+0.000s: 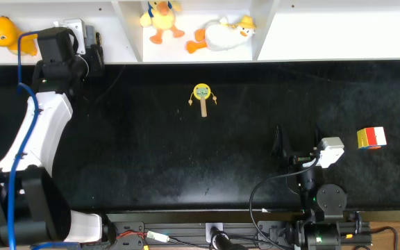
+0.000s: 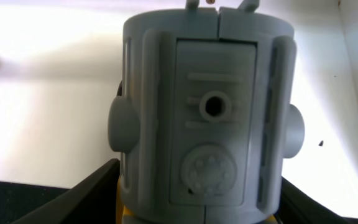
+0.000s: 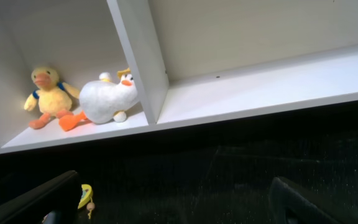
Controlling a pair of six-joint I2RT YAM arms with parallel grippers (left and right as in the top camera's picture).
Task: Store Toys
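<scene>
Black table (image 1: 151,153) with rattle (image 1: 201,96), cube (image 1: 371,138)

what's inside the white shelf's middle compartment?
A seated yellow plush duck and a white plush duck with orange feet lying beside it. Anything behind the two plushes is covered.

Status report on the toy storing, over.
Left gripper shut on grey robot toy at shelf. Right gripper open over table. Rattle and cube unstored on table. No obstruction seen.

Hard plastic, soft plush
The grey ribbed plastic robot toy (image 2: 207,118) I grip looks matt, smooth; yellow cloth duck (image 3: 47,94) and white cloth goose (image 3: 107,99) look fuzzy.
</scene>
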